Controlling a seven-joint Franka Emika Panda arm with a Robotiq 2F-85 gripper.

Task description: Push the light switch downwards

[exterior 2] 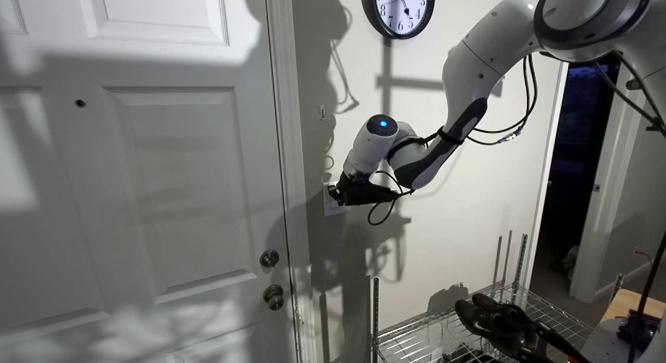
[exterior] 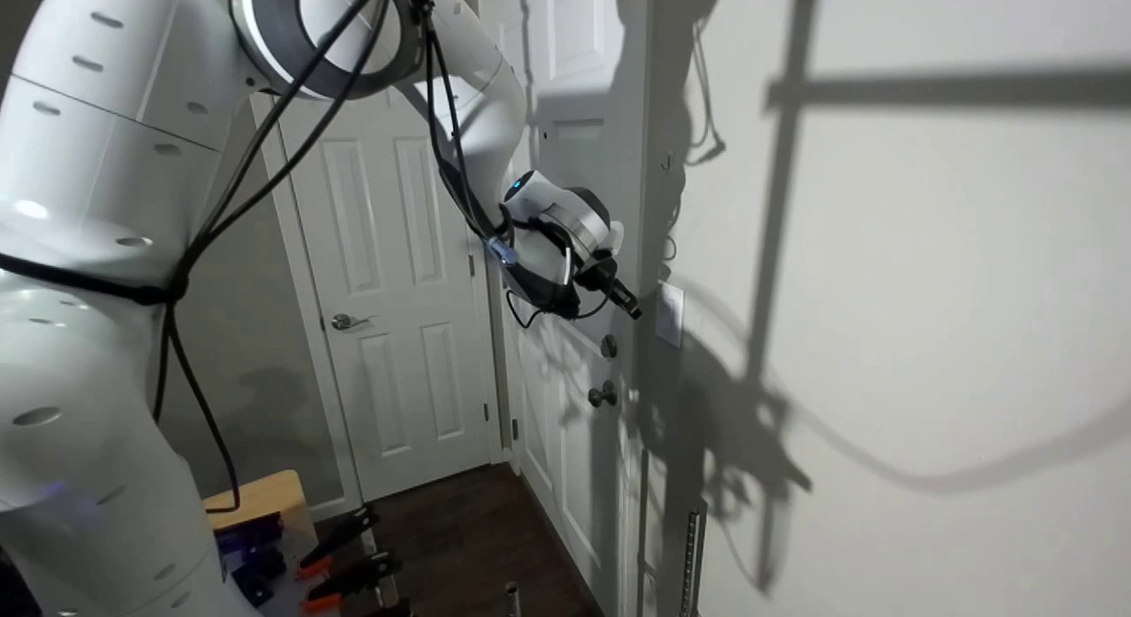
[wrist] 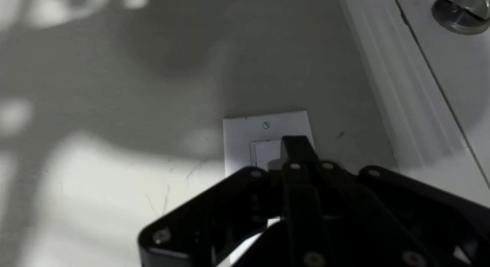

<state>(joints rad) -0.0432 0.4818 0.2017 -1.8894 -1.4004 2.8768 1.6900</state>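
The light switch is a pale plate on the white wall beside the door frame. It shows in both exterior views (exterior: 670, 315) (exterior 2: 332, 208) and in the wrist view (wrist: 237, 144), where its rocker (wrist: 266, 153) and a screw can be seen. My black gripper (wrist: 296, 140) is shut, its two fingertips together with nothing between them. In the wrist view the fingertips overlap the rocker's right side, and the fingers hide the plate's lower part. In an exterior view the gripper (exterior: 634, 311) is near the plate with a visible gap. In an exterior view the gripper (exterior 2: 335, 193) covers the plate's upper part.
A white panelled door (exterior 2: 171, 196) with a round knob (exterior 2: 273, 297) and a deadbolt (exterior 2: 269, 258) stands beside the switch, with door trim (wrist: 398, 87) between. A small hook (exterior 2: 322, 112) and a clock (exterior 2: 400, 12) are above. A wire shelf (exterior 2: 411, 345) is below.
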